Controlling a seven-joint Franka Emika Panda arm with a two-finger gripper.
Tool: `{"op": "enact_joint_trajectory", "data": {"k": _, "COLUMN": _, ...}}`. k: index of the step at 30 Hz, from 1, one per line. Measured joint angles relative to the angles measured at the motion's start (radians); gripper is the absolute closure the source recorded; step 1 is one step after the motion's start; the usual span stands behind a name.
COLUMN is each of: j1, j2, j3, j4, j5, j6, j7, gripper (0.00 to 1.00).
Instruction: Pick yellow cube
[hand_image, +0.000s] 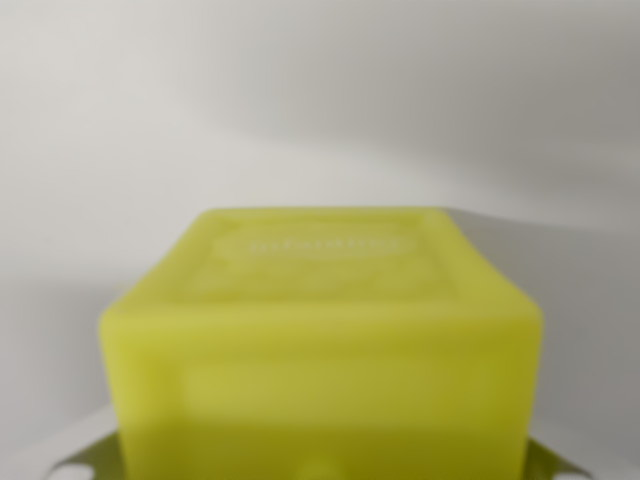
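Note:
The yellow cube (320, 350) fills the lower middle of the wrist view, very close to the camera and blurred, with a faint embossed mark on its top face. Only small grey pieces of the gripper (322, 472) show, at the bottom left and bottom right corners. They lie directly against the cube's two sides, so the gripper appears shut on the cube. The fingertips themselves are hidden behind the cube and the frame edge.
A plain white surface (320, 110) lies behind and around the cube, with soft grey shadows across it. No other objects or edges are in view.

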Motion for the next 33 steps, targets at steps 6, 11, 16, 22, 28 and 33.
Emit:
{"op": "enact_joint_trajectory", "data": {"k": 6, "j1": 0.000, "j2": -0.033, "j3": -0.001, "j4": -0.010, "j5": -0.007, "j6": -0.023, "j7": 0.006, "gripper": 1.00}}
{"op": "enact_joint_trajectory", "data": {"k": 11, "j1": -0.002, "j2": -0.069, "j3": -0.001, "j4": -0.020, "j5": -0.017, "j6": -0.048, "j7": 0.014, "gripper": 1.00}}
{"op": "enact_joint_trajectory", "data": {"k": 16, "j1": -0.004, "j2": -0.104, "j3": -0.001, "j4": -0.028, "j5": -0.027, "j6": -0.075, "j7": 0.020, "gripper": 1.00}}
{"op": "enact_joint_trajectory", "data": {"k": 22, "j1": -0.006, "j2": -0.146, "j3": -0.001, "j4": -0.037, "j5": -0.036, "j6": -0.108, "j7": 0.027, "gripper": 1.00}}
{"op": "enact_joint_trajectory", "data": {"k": 28, "j1": -0.008, "j2": -0.187, "j3": 0.000, "j4": -0.043, "j5": -0.043, "j6": -0.142, "j7": 0.033, "gripper": 1.00}}
{"op": "enact_joint_trajectory", "data": {"k": 33, "j1": -0.009, "j2": -0.220, "j3": 0.000, "j4": -0.047, "j5": -0.049, "j6": -0.171, "j7": 0.037, "gripper": 1.00}}
